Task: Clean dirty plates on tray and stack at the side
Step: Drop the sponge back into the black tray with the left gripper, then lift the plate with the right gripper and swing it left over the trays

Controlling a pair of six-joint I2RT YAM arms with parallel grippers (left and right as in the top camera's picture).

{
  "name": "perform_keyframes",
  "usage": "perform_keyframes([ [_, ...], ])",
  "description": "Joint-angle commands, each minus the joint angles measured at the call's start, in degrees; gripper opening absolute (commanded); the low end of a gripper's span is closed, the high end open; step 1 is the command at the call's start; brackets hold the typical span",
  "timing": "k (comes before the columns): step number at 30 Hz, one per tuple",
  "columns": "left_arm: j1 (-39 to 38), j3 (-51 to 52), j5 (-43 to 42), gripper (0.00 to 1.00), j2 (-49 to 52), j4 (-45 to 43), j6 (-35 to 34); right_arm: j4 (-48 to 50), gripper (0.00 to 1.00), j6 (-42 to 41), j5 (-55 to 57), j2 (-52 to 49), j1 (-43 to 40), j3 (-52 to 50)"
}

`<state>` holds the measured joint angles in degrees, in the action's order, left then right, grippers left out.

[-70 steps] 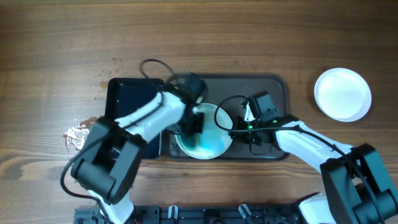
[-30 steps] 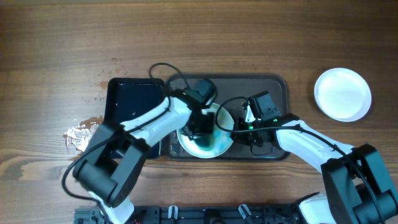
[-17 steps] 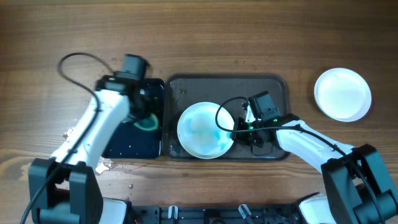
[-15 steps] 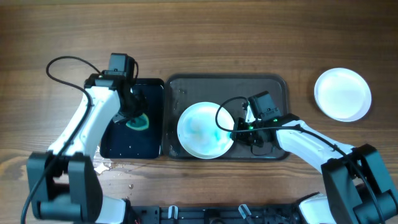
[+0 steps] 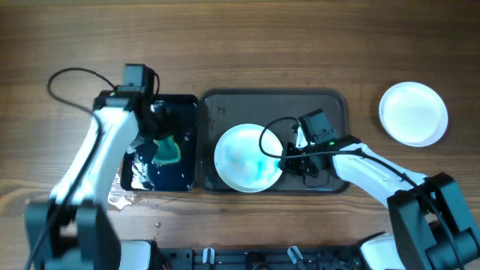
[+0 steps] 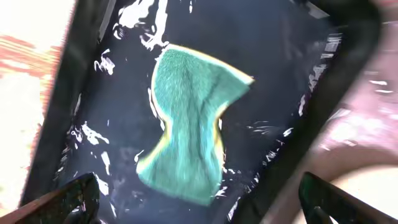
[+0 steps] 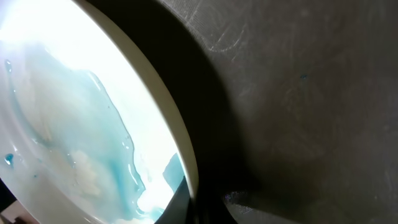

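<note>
On the dark grey tray point(image 5: 330, 105) lies a white plate point(image 5: 241, 157) smeared with watery blue. My right gripper point(image 5: 284, 159) is shut on its right rim; in the right wrist view the plate point(image 7: 62, 112) has its edge pinched between the fingers at the bottom of the frame, where the right gripper point(image 7: 200, 202) sits. A second white plate point(image 5: 413, 112) rests on the table at the far right. My left gripper point(image 5: 152, 136) hovers open over the black basin. From the left wrist, that gripper point(image 6: 199, 208) stands wide above the green sponge point(image 6: 189, 130), not touching it.
The glossy black basin point(image 5: 184, 109) holds shallow water and the green sponge point(image 5: 169, 150), just left of the tray. Water drops and a shiny puddle lie on the wood by the basin's front left corner.
My left gripper carried the sponge from the plate to the basin, then opened and let it go there. The right gripper and the plate it holds have stayed put.
</note>
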<state>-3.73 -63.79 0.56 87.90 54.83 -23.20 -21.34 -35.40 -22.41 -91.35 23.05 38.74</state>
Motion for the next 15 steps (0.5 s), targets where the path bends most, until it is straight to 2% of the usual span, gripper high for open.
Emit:
perform_keyframes([
  [1,0.37,-0.87,-0.66,1.00,-8.46,3.65,-0.46,-3.91,0.05,5.86,6.51,-3.15,0.02,1.16],
  [5,1.16,-0.87,2.14,1.00,-11.52,9.84,-3.30,-15.08,0.05,12.00,12.94,-2.84,0.04,14.40],
  [8,3.78,-0.87,2.14,1.00,-11.52,10.32,-4.26,-23.43,0.05,14.62,18.40,-2.84,0.04,26.34],
  [11,8.81,-0.87,2.12,1.00,-11.50,8.63,-5.75,-26.82,0.05,15.89,19.50,-2.84,0.04,35.80],
  [15,17.99,-0.85,0.92,1.00,-10.95,6.93,-7.48,-28.35,0.05,18.93,19.63,-2.91,0.55,42.58],
])
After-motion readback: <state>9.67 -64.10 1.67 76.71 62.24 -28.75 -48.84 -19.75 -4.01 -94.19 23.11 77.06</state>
